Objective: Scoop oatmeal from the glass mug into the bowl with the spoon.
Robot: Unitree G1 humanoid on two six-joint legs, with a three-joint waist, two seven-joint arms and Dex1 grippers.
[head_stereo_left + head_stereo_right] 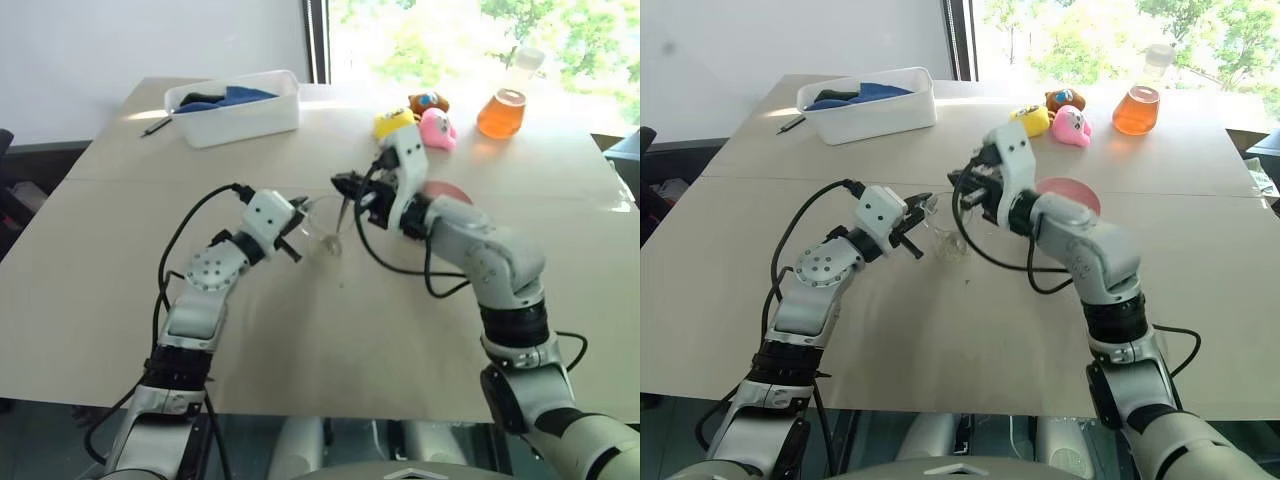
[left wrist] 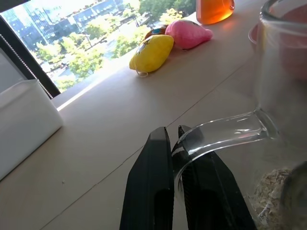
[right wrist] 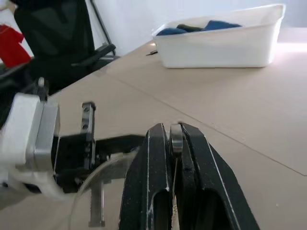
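The oatmeal (image 2: 273, 191) lies as a low heap of pale flakes in the bottom of the glass mug (image 1: 325, 228), which stands on the table (image 1: 300, 340) a little left of the middle of the left eye view. Going from the left of that frame, a white tub (image 1: 235, 110) with blue cloth sits at the upper left with a dark pen (image 1: 156, 126) just beside it. Below it, the left gripper (image 1: 298, 232) reaches in from the lower left, its fingers (image 2: 153, 191) closed tight on the mug's clear handle. Right of the mug, the right gripper (image 1: 347, 187) hangs over the rim, clamped on the spoon (image 1: 343, 215), whose handle slants down into the mug. Behind that arm the pink bowl (image 1: 450, 192) peeks out, right of centre. At the upper right stand a yellow toy (image 1: 392, 122), a pink toy (image 1: 437, 128) and a flask (image 1: 503, 108) of orange liquid.
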